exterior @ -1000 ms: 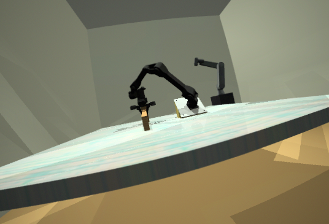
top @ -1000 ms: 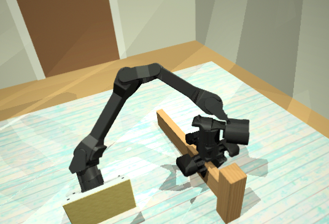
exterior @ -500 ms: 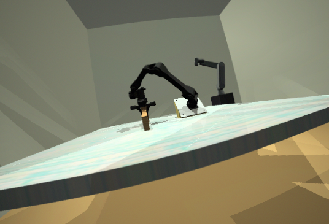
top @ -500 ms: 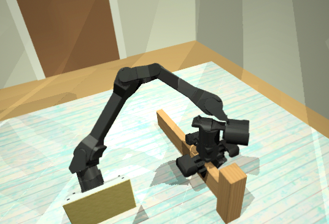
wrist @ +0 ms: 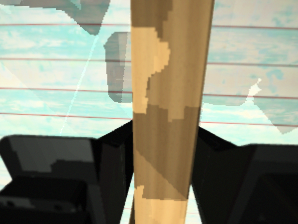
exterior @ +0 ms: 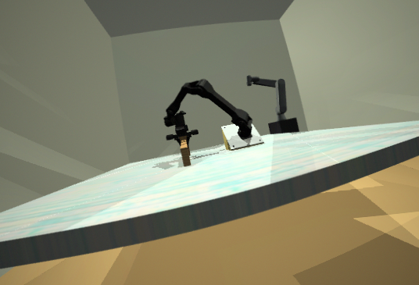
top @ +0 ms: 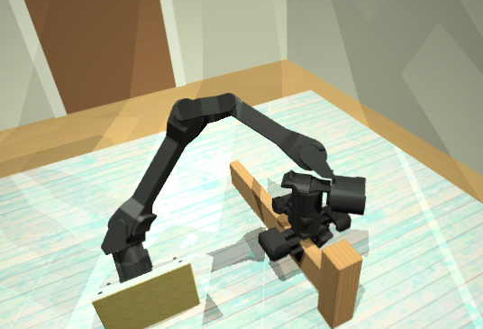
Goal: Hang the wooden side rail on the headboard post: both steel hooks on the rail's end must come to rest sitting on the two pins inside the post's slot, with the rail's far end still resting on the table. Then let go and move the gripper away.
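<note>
The wooden side rail [top: 241,180] [exterior: 186,159] [wrist: 167,85] runs from its far end on the left to the headboard post [top: 346,288] in the top view. My gripper [top: 308,244] [exterior: 184,138] [wrist: 160,122] points down and is shut on the rail, nearer its post end, one finger on each side. The post stands upright on the table, and the rail's near end is close against its face; a gap cannot be told. The far end looks low, at the table. The hooks, pins and slot are hidden.
The arm's base plate sits on a tilted block with a yellow-green side [top: 149,297], left of the post in the top view. Another arm [exterior: 281,96] stands on a dark box in the background. The table's dark edge [exterior: 211,205] shows in the exterior view.
</note>
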Controlling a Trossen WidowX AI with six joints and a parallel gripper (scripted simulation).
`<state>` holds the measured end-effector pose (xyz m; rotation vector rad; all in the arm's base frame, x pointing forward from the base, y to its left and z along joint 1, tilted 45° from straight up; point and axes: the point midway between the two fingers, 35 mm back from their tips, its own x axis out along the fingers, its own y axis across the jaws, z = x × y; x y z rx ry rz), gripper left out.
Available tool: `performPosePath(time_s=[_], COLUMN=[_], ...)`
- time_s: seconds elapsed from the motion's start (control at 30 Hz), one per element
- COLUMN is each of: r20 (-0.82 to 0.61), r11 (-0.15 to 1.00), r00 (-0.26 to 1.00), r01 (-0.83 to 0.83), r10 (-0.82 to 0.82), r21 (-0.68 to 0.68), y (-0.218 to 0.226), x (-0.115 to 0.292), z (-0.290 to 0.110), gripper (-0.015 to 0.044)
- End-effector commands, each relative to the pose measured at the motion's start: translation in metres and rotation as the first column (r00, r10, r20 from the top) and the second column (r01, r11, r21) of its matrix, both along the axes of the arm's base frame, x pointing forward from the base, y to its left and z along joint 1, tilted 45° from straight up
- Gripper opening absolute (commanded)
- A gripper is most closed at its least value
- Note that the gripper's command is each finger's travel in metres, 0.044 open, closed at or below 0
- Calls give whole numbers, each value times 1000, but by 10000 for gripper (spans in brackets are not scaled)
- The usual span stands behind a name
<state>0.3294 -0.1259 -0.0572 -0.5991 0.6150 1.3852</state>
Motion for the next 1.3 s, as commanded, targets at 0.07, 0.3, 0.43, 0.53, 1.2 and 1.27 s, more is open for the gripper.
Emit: performPosePath(time_s=[0.07, 0.3, 0.43, 0.53, 1.2, 1.27], r20=[-1, -1, -1, -1, -1, -1], r11=[1000, 1000, 1000, 1000, 1000, 1000], r00=[1000, 1000, 1000, 1000, 1000, 1000], r01=[1, 1, 1, 1, 1, 1], r10=[-1, -1, -1, -1, -1, -1], r21=[-11, -11, -11, -11, -10, -10], y=[-2, -1, 0, 0, 2, 3], x=[0, 0, 0, 0, 0, 0], z=[-2, -3, -3, -4, -6, -6], gripper=[0, 0, 0, 0, 0, 0])
